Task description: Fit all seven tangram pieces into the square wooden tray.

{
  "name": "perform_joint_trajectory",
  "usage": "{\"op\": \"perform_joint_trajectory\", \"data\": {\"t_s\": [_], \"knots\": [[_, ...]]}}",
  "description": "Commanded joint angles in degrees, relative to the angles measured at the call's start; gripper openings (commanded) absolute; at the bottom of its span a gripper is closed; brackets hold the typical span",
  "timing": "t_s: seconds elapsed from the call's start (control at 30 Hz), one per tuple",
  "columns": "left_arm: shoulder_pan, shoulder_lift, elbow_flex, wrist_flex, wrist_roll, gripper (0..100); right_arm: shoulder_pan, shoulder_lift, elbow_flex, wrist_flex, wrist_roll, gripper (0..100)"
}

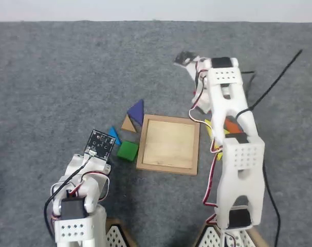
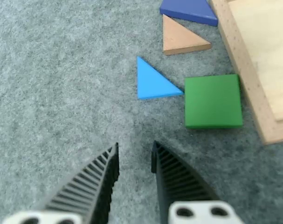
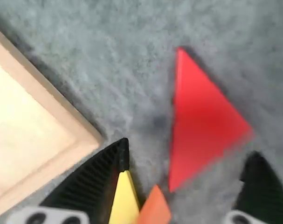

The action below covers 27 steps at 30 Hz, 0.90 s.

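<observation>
The square wooden tray (image 1: 168, 122) lies empty mid-table; its edge (image 2: 253, 93) and a corner (image 3: 80, 133) appear in the wrist views. Left of it lie a dark blue triangle (image 1: 136, 110) (image 2: 188, 10), a tan triangle (image 1: 128, 124) (image 2: 181, 37), a light blue triangle (image 1: 113, 135) (image 2: 153, 83) and a green square (image 1: 127, 151) (image 2: 212, 101). My left gripper (image 2: 134, 151) is open by a narrow gap, short of the light blue triangle and holding nothing. My right gripper (image 3: 188, 161) is wide open and low over a red triangle (image 3: 202, 116). Yellow (image 3: 125, 200) and orange (image 3: 153, 212) pieces lie beside one finger.
Grey carpet covers the table. The right arm (image 1: 233, 128) stretches over the pieces right of the tray and hides most of them. Yellow (image 1: 209, 126) and orange (image 1: 232, 124) bits peek out there. A black cable (image 1: 279, 77) trails at the back right.
</observation>
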Motion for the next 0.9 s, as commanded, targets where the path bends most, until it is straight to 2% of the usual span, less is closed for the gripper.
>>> {"op": "perform_joint_trajectory", "data": {"t_s": [0.0, 0.4, 0.67, 0.87], "knots": [[-0.3, -1.1, -0.4, 0.5, -0.5, 11, 1.1, 1.4, -4.1, -2.4, 0.7, 40.1], [-0.3, -1.1, -0.4, 0.5, -0.5, 11, 5.1, 13.8, -15.5, -2.9, 0.5, 39.2], [-0.3, -1.1, -0.4, 0.5, -0.5, 11, 5.1, 18.0, -22.0, 1.9, 0.4, 14.6], [-0.3, -1.1, -0.4, 0.5, -0.5, 11, 4.3, 17.8, -23.7, 2.0, -2.4, 13.7]]}}
